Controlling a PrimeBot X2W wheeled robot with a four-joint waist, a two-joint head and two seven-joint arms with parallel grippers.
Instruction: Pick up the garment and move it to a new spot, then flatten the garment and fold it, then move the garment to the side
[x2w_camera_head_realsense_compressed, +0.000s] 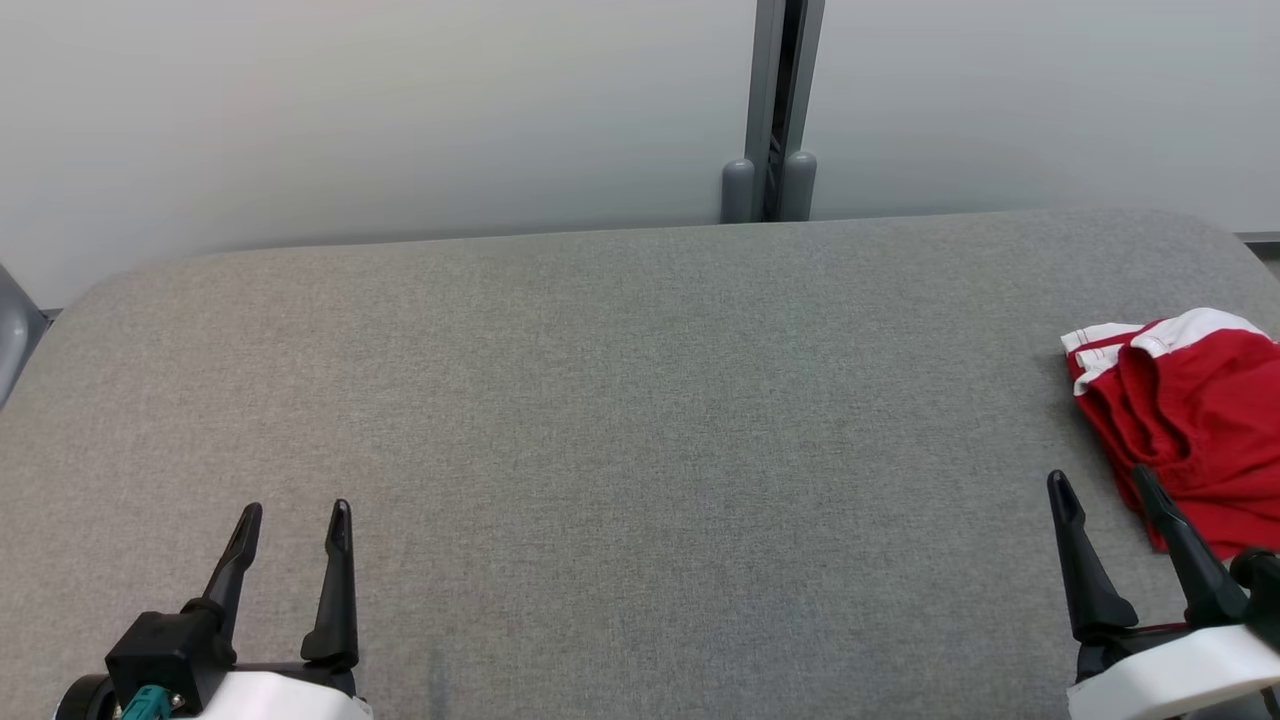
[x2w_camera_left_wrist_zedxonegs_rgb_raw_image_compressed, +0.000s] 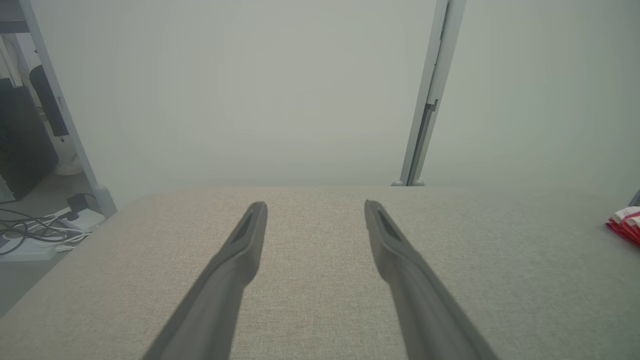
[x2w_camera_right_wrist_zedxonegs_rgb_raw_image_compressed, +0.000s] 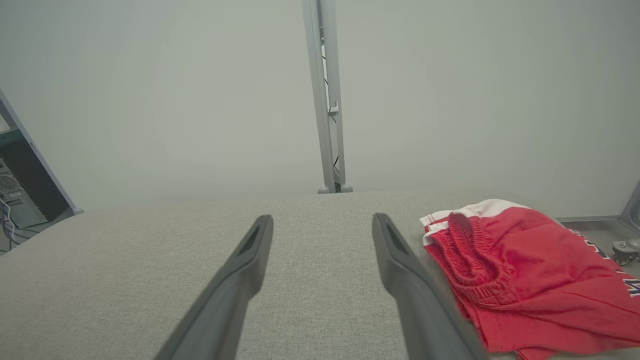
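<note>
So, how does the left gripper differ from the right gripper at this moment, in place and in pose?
The left gripper stands over the bare grey surface, far from the red garment; the right gripper stands right beside it. In the head view, the left gripper's fingers lean rightward, the right gripper's leftward. Both are open and hold nothing.

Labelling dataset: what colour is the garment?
Red fabric garment with white striped trim; clearest in right wrist view.

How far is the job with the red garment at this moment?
The garment lies at the table's right edge, loosely doubled, not neatly flat. Nothing is in hand: left gripper and right gripper are open, empty. Whether moving, flattening and folding remain, I cannot tell.
</note>
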